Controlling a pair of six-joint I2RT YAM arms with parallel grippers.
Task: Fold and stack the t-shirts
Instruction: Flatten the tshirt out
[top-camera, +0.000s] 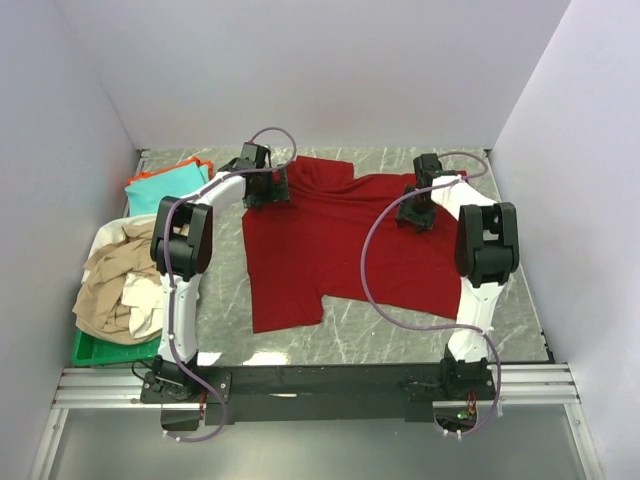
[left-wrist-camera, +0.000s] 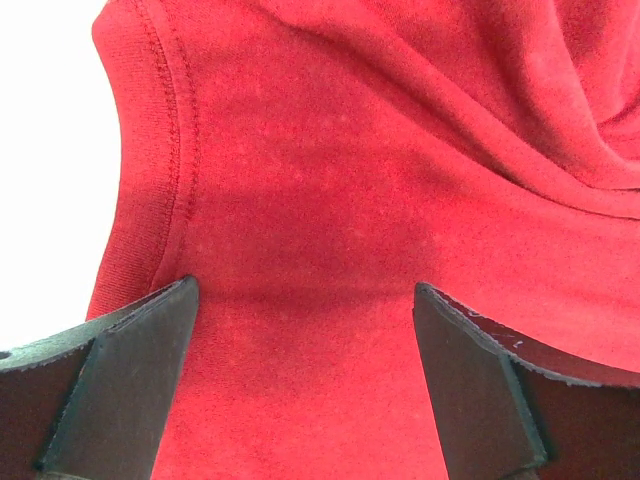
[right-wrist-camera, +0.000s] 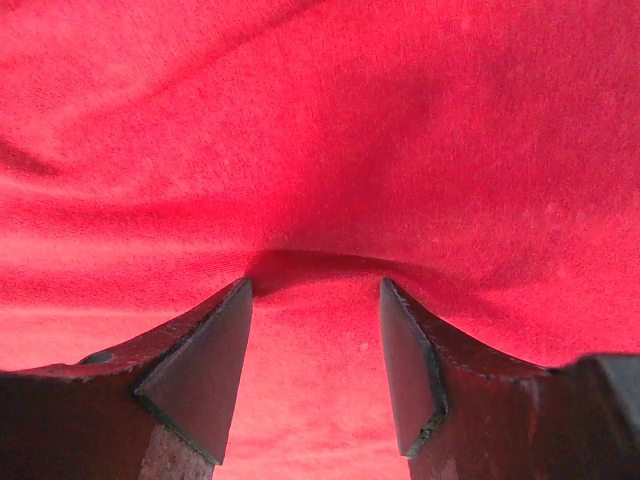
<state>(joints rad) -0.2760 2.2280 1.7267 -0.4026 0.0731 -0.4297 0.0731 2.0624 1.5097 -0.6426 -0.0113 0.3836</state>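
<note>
The large dark red t-shirt (top-camera: 330, 250) lies spread on the marble table. My left gripper (top-camera: 268, 186) is low over its back left corner. In the left wrist view the left gripper (left-wrist-camera: 305, 300) is wide open over flat red cloth, beside a stitched hem (left-wrist-camera: 178, 150). My right gripper (top-camera: 415, 212) rests on the shirt's back right part. Seen from the right wrist, the right gripper (right-wrist-camera: 315, 290) is open, its fingertips (right-wrist-camera: 235, 300) pressing into the cloth, with a small ridge of cloth (right-wrist-camera: 320, 258) just ahead of them. Neither gripper holds anything.
Folded teal and orange t-shirts (top-camera: 165, 186) lie at the back left. A green tray (top-camera: 92, 350) at the left edge holds crumpled beige and white t-shirts (top-camera: 115, 285). White walls close in the table on three sides.
</note>
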